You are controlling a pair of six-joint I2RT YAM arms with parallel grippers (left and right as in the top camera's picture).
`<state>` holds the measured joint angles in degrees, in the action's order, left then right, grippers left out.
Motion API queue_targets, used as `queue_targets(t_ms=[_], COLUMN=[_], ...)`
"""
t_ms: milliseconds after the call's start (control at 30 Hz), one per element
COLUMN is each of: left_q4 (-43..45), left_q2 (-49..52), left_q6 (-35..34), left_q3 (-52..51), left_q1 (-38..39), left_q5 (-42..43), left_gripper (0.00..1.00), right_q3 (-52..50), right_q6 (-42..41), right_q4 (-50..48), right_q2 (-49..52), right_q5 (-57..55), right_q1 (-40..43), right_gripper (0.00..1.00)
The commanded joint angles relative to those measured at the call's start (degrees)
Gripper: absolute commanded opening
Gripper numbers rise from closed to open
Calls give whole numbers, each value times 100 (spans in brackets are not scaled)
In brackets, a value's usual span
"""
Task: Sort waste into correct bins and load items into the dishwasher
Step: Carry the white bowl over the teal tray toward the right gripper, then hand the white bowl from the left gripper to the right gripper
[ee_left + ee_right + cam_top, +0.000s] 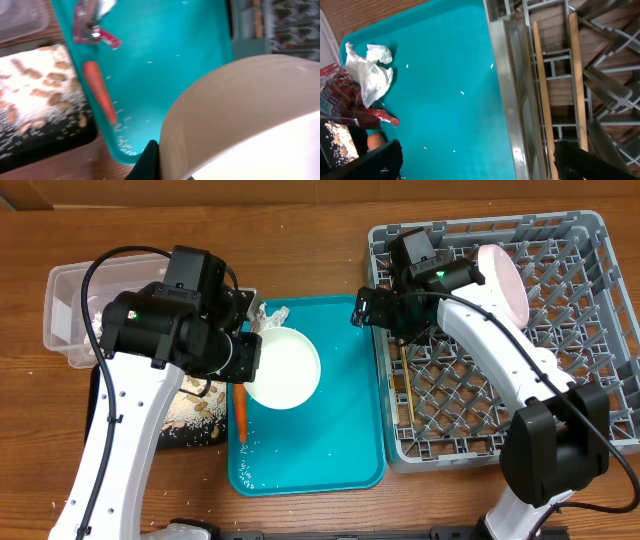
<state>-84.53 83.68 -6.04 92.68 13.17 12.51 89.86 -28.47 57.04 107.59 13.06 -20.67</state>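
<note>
At centre of the overhead view, left gripper (250,358) is closed on the rim of a white bowl (285,370); bowl sits over the upper left part of the teal tray (340,440); contact with the tray cannot be told. Carrot (241,415) lies along the tray's left edge, just below the bowl in frame; tissue (272,314) at the tray's upper left corner, partly behind the arm. Black tray (195,435) just beside the teal one at lower left, strewn with crumbs (200,408); clear tub (68,320) at upper left of frame. Dish rack (520,380) fills the right of frame; pinkish plate (503,280) stands on edge among the pegs near its top; two chopsticks (405,390) lie along its left side. Right gripper (372,308) hangs over the line where teal tray meets rack, toward the top.

Left wrist view, somewhat blurred: bowl fills the lower right; one dark finger (147,160) at bottom centre pressed against the bowl's wall; carrot at left of centre on the teal tray, tip toward lower right; rice grains (122,145) scattered round the tip; red wrapper (92,30) at upper left; black tray with crumbs at far left.

Right wrist view: fingers (370,160) in the two lower corners, spread wide, nothing between them; below them the tray's edge and the rack's wall; chopsticks run top to bottom inside the rack at right; tissue at upper left on the tray, wrapper just under it, carrot end at lower left.
</note>
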Motion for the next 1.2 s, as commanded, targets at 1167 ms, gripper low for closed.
queue_targets(t_ms=[1167], left_q4=[957], left_q2=[-44], left_q6=[-1716], left_q3=[-146], left_q1=[758], left_q5=[-1545], left_gripper=[4], right_q3=[24], right_q6=[1869], right_q4=[-286], right_q2=[-1663], right_q5=[1300], right_q1=[-1040], right_gripper=[68])
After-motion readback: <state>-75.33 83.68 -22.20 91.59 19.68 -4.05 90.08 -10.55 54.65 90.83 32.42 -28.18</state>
